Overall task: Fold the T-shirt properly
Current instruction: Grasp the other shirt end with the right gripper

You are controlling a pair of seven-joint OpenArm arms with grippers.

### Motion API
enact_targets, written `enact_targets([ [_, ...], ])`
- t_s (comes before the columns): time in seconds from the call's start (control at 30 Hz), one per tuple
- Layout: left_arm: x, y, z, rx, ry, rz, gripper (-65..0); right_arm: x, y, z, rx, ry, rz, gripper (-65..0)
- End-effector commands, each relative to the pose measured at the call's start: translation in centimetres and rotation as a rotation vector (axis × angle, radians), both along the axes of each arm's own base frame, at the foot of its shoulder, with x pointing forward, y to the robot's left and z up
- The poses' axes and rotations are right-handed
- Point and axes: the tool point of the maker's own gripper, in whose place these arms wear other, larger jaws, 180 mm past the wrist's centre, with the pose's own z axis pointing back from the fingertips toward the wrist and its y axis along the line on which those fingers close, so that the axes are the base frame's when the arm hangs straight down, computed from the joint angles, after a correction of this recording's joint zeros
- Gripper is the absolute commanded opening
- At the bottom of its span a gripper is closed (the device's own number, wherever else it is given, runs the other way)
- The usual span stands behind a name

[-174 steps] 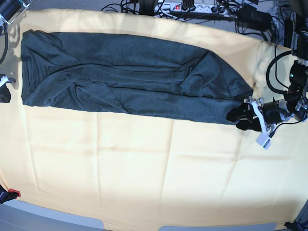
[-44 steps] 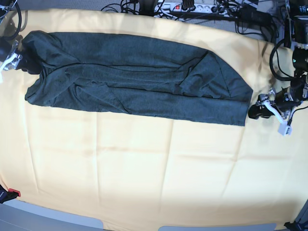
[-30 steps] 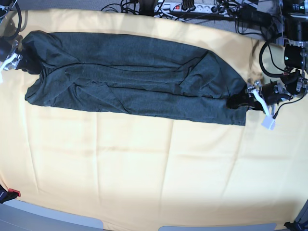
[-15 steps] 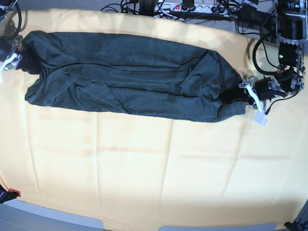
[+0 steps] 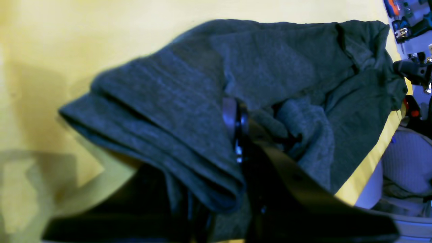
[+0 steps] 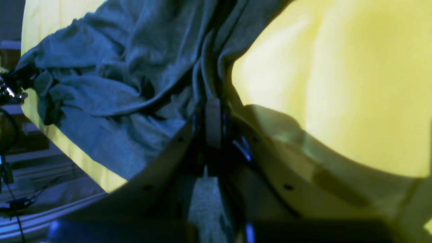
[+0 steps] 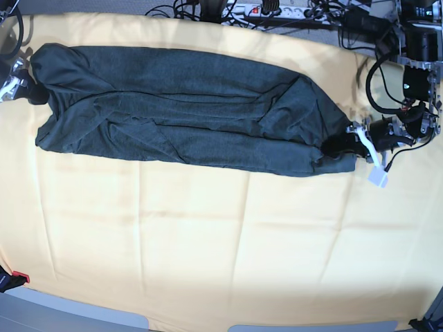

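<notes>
The T-shirt [image 7: 180, 111] lies stretched out as a long dark band across the upper half of the worktop [image 7: 208, 242], which is draped in a yellow cloth [image 7: 242, 263]. The band runs from about 9 o'clock on the far left to about 3 o'clock on the right, folded lengthwise with creases bunching toward its right end.

At the 3 o'clock end the left claw [image 7: 344, 144] is clenched on the shirt's corner; in its wrist view the knit [image 5: 189, 111] is pinched in several layers between the closed fingers. At the 10 o'clock end the right claw [image 7: 31, 84] is clamped on the other end, and its wrist view shows the fabric [image 6: 135, 67] gathered into the shut fingers, with folds fanning away from the grip.

No containers are on the worktop; cables and a power strip [image 7: 263, 10] sit beyond the far edge at 12 o'clock.

Compared with half a second ago, the left claw has now closed on the right end, where before it stood open at the cloth. The right claw already held its corner then and keeps it. Some seconds ago the left claw was only arriving at the right end, and the lower right corner lay flatter and squarer than the pulled-in bunch there now.
</notes>
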Motion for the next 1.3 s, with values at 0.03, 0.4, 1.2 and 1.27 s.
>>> enact_targets([
  [0.03,1.1,0.5,1.7,-0.009,-0.054,0.008,-65.0,1.1,-0.4,1.9,-0.029,-0.062,0.014,-65.0],
  [0.4,1.1,0.5,1.7,-0.007,-0.054,0.007,-65.0,2.8,1.0,5.6,-0.222,-0.157,0.147,-65.0],
  [1.2,1.0,0.6,1.5,0.009,-0.050,0.003,-65.0,1.4,-7.7,7.2,-0.454,-0.151,-0.148,-40.4],
  [1.27,1.0,0.5,1.6,0.006,-0.065,-0.008,-65.0,1.8,-6.3,9.1,-0.350,-0.257,-0.137,-41.4],
])
